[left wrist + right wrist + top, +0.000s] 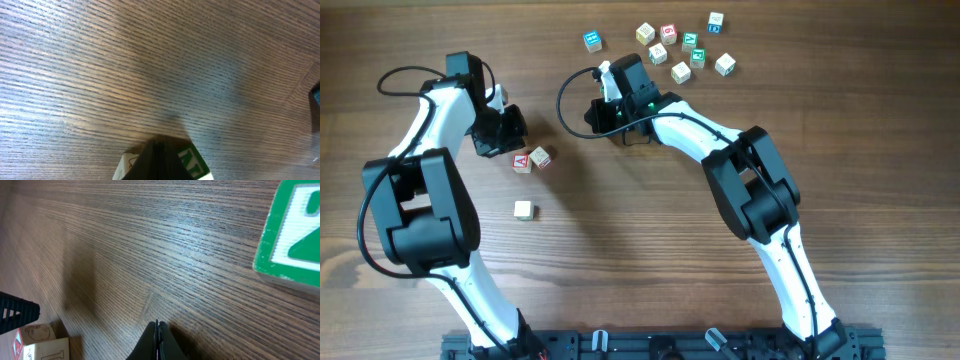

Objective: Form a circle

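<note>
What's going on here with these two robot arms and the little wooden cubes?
Small letter cubes are meant to become a circle, but no ring exists yet. The left end effector is shut, close beside two cubes; a lone pale cube sits apart from them. The right end effector is shut too, holding nothing. A scatter of coloured cubes lies on the far side.

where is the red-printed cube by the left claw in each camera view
overhead: red-printed cube left of centre, just below the left claw in the picture.
left wrist: no red print shows; a green-printed cube sits at the bottom edge, cannot tell if it matches.
right wrist: bottom left corner.
shared landmark: the pale cube beside it, also seen in the right wrist view.
</note>
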You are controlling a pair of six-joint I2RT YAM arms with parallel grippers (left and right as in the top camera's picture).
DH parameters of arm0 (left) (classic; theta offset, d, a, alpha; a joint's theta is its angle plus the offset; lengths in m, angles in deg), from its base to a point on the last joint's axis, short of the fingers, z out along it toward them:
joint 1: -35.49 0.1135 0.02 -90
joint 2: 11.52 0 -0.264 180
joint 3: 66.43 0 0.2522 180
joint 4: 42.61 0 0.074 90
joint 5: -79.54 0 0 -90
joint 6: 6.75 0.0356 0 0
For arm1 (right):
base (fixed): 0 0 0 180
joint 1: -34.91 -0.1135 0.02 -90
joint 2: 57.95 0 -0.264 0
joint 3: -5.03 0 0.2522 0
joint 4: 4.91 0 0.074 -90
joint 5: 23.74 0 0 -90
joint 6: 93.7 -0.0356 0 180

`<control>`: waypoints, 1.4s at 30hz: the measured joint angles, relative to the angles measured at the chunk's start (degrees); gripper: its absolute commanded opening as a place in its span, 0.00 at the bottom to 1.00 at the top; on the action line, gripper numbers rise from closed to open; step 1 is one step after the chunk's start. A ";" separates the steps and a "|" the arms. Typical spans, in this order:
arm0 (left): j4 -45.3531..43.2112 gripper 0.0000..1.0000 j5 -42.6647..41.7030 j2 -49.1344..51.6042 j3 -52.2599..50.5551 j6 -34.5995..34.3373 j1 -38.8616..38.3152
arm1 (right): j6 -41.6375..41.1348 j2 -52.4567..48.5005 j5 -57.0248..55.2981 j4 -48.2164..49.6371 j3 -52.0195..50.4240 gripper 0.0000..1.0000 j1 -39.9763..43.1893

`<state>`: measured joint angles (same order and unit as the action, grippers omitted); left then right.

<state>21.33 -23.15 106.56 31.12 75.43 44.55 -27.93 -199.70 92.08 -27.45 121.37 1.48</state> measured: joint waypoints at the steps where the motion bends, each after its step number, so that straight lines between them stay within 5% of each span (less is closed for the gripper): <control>1: -0.02 0.04 0.00 0.00 0.00 0.02 0.00 | 0.00 0.00 0.00 -0.02 0.00 0.05 0.00; 42: 1.09 0.04 -3.67 0.00 0.00 -1.09 0.00 | 0.00 0.00 0.00 -0.04 0.00 0.05 0.00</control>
<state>22.42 -26.82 106.56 31.12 74.34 44.55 -27.93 -199.70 92.08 -27.49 121.37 1.48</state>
